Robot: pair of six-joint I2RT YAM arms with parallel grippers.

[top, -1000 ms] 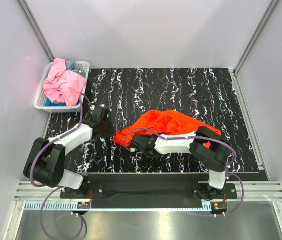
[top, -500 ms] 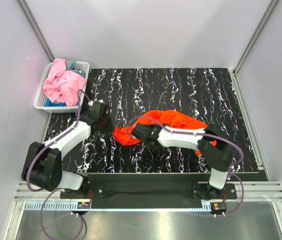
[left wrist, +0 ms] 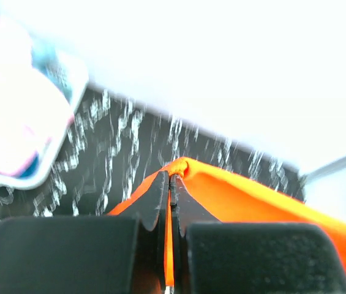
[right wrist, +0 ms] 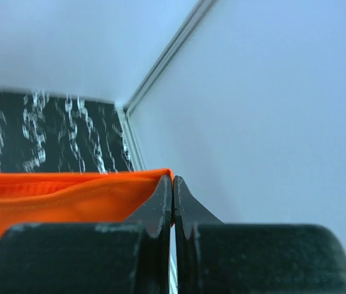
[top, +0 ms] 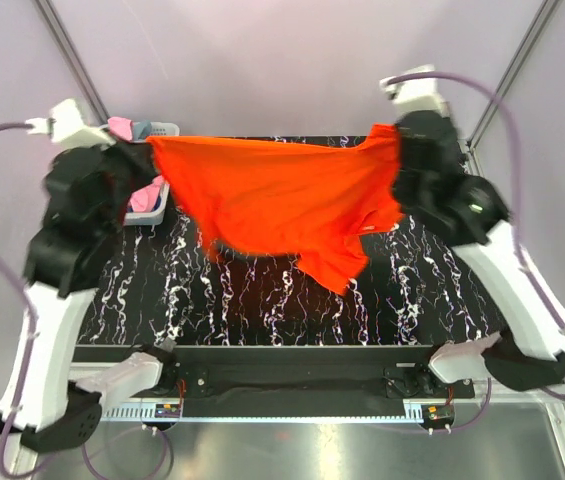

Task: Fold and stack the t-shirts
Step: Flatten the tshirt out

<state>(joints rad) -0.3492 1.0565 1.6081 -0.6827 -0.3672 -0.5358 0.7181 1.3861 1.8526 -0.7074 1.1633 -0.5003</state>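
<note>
The bright orange t-shirt [top: 282,200] hangs spread out in the air above the black marbled table [top: 262,300]. My left gripper [top: 147,150] is raised high at the left and is shut on one top corner of it; the cloth shows between the jaws in the left wrist view [left wrist: 221,196]. My right gripper [top: 394,135] is raised high at the right and is shut on the other top corner [right wrist: 68,196]. The pink t-shirt [top: 147,195] lies in the white basket [top: 162,130] at the back left, mostly hidden behind my left arm. The blue-grey shirt barely shows there.
The basket with the pink cloth also shows blurred in the left wrist view [left wrist: 19,122]. Pale walls close the table on three sides, with metal corner posts [top: 72,60]. A metal rail [top: 282,385] runs along the near edge.
Both arms have risen from low over the table to high up and apart. The orange t-shirt, bunched on the table before, now hangs stretched between the two grippers.
</note>
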